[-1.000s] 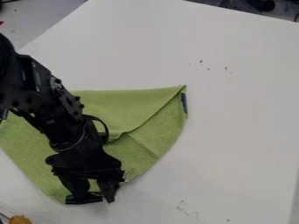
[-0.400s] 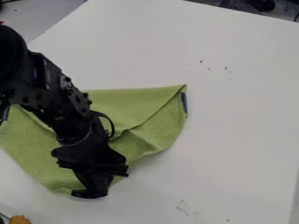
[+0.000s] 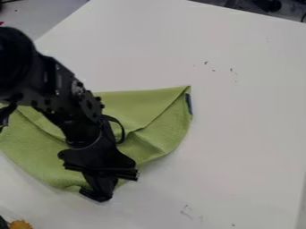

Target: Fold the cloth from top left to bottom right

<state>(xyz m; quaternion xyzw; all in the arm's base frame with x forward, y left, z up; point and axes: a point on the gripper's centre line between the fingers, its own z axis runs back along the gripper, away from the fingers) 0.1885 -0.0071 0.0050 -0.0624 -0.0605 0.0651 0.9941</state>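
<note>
One black gripper point(image 3: 99, 196), hung from the arm point(image 3: 81, 118) at the lower left of the view; its fingers were closed together, and the lower edge of the cloth was pinched at their tips. One green cloth point(image 3: 158, 143), spread mostly above the fingers, to both sides of them; its upper part was laid over as a flap, and a slanting fold was shown up and to the right of the fingers. The cloth was partly covered by the arm. One dark blue tag point(image 3: 188, 103), fixed at the cloth's right edge, well above and to the right of the fingers. One white table point(image 3: 251, 134), by which the cloth was borne; it was marked by dark specks point(image 3: 232, 70) far up and right of the fingers, and by faint scuffs point(image 3: 186, 212) to their lower right. One orange-yellow object point(image 3: 19, 224), partly cut off, placed below and left of the fingers.
</note>
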